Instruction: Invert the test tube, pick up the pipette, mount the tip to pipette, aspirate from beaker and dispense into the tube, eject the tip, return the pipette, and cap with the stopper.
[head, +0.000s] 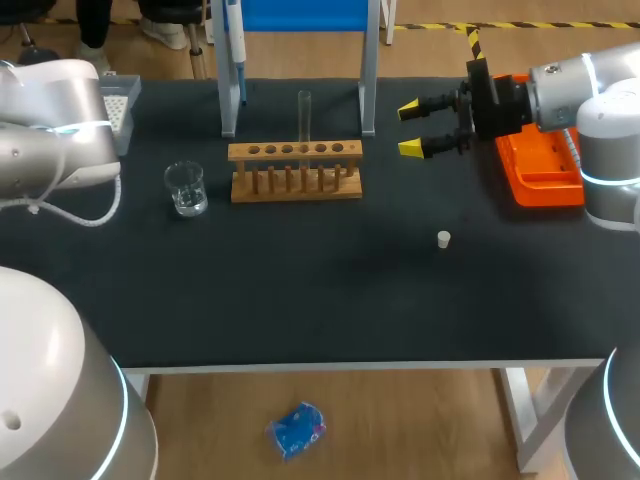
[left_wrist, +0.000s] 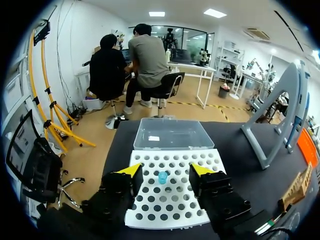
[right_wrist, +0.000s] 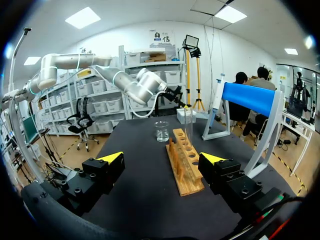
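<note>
Seen from the head view, the wooden rack sits mid-table with the test tube upright in 1 of its middle holes, open end up. The beaker stands at 9 o'clock from the rack, just apart from it. The stopper lies alone at 4 o'clock, well apart. Behind the rack, at 12 o'clock, is the stand, and the pipette hangs at its left post.

The right gripper hovers at 2 o'clock from the rack, its 2 fingers spread with nothing between them. The orange tray is under its arm.

This view shows the left arm but not its gripper, and only a corner of the tip box at 10 o'clock from the beaker.

The left wrist view fills that gap. The left gripper hangs just above the tip box's white perforated plate, fingers apart and holding nothing. A single blue tip sits in a hole between the yellow ends. The box's clear lid lies ahead of the fingers.

The right wrist view looks along the rack, which runs ahead between the open fingers. The tube rises from its far half, and the beaker stands beyond.
</note>
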